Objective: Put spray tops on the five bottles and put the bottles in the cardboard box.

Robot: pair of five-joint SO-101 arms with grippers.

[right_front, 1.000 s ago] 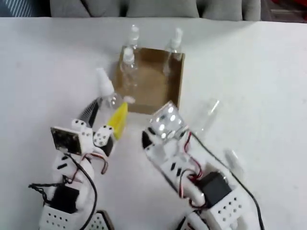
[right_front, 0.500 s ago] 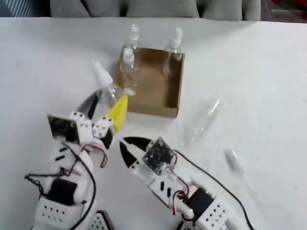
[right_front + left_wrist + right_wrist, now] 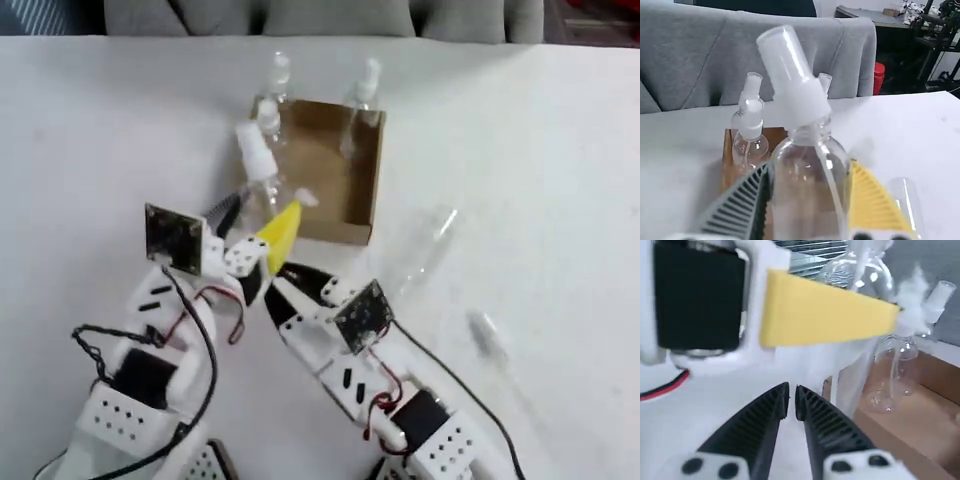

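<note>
The left hand (image 3: pixel 265 207) clamps a capped bottle (image 3: pixel 258 175) at the cardboard box's (image 3: pixel 366 190) eight o'clock corner, seemingly above its wall. Boxing is the step in hand: next it must clear the wall, lower and release. The right hand (image 3: pixel 791 392) is empty, its fingers nearly touching.

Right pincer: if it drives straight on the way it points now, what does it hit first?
Most likely the left pincer: its yellow finger crosses right ahead of the right pincer, with the gripped bottle just beyond. Depth is unclear, so it might pass underneath.
</note>
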